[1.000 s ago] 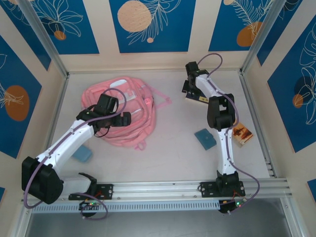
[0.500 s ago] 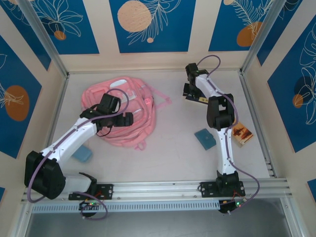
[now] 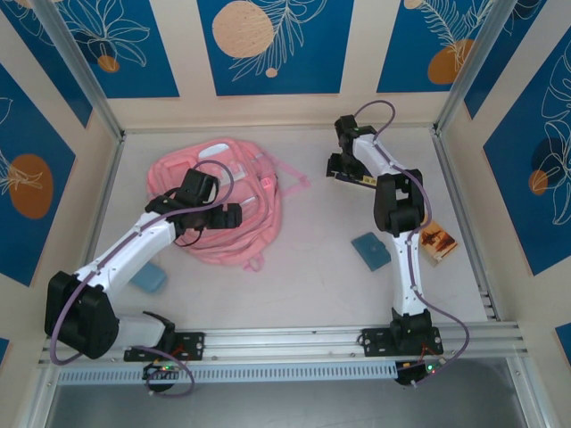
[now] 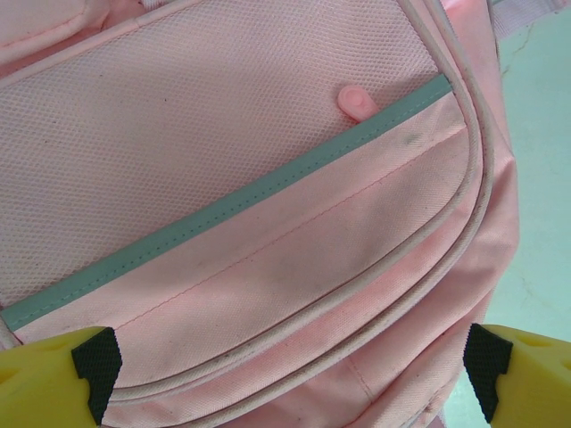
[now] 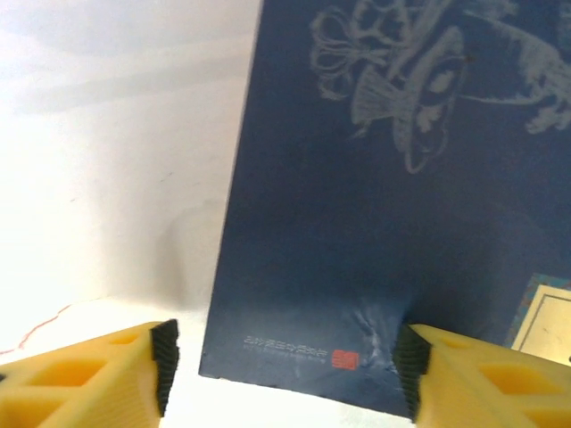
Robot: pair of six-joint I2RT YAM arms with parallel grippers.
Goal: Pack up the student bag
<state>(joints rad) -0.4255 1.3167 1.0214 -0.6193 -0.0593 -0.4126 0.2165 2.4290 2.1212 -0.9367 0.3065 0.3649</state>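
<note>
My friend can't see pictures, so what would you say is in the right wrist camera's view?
A dark blue booklet with a pale line drawing lies on the white table. The right hand's two yellow fingers stand apart at the bottom, the booklet's near corner between them.

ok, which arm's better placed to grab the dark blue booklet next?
Right. The right gripper sits at the dark blue booklet, fingers apart at its near corner. The left gripper hangs open over the pink backpack, well away from the booklet.
</note>
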